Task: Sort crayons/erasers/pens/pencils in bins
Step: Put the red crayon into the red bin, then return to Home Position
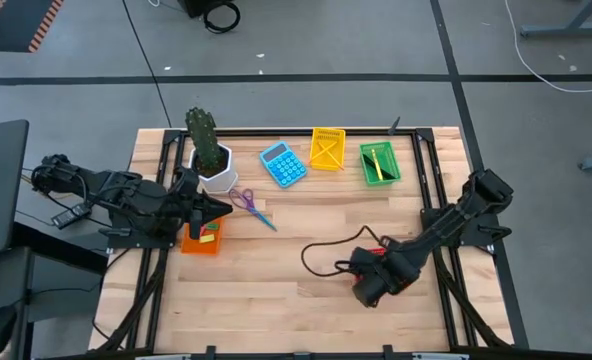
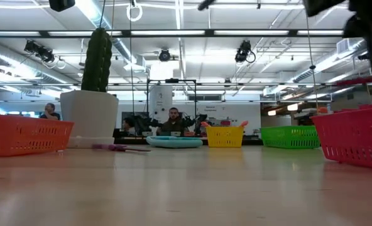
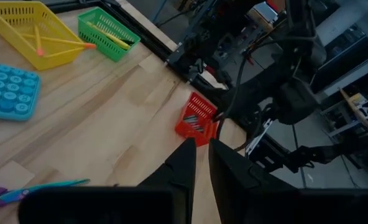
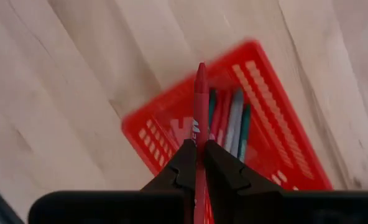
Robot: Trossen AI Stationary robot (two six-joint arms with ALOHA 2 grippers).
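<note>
left arm: I see it at the table's left side, left gripper (image 1: 208, 211) hanging over the orange bin (image 1: 201, 238); from its wrist view the two fingers (image 3: 185, 167) sit nearly pressed together, a thin gap, nothing pinched that I can see.
orange bin: near the left edge, just below the white plant pot (image 1: 216, 172); small pink and green bits inside, erasers I think, too small to be sure.
plant pot: cactus in it, upright, back left.
scissors (image 1: 248, 205): purple handles, flat on the wood right of the pot.
calculator (image 1: 283, 164): blue, back centre, just left of the yellow bin (image 1: 327, 148).
yellow bin: orange sticks lying in it.
green bin (image 1: 379, 163): right of yellow, yellow pencils (image 1: 375, 162) inside.
right arm: reaches in from the right edge; right gripper (image 4: 199, 163) pinching a red crayon (image 4: 200, 109), tip pointing over the red bin (image 4: 277, 140).
red bin: under my right gripper, front right of the table; several crayons (image 4: 232, 124) already lying inside, red, grey, green.
black cable (image 1: 326, 248): the right arm's own, loops in the air left of the right gripper.
background: people seated far behind the table in the low view.
</note>
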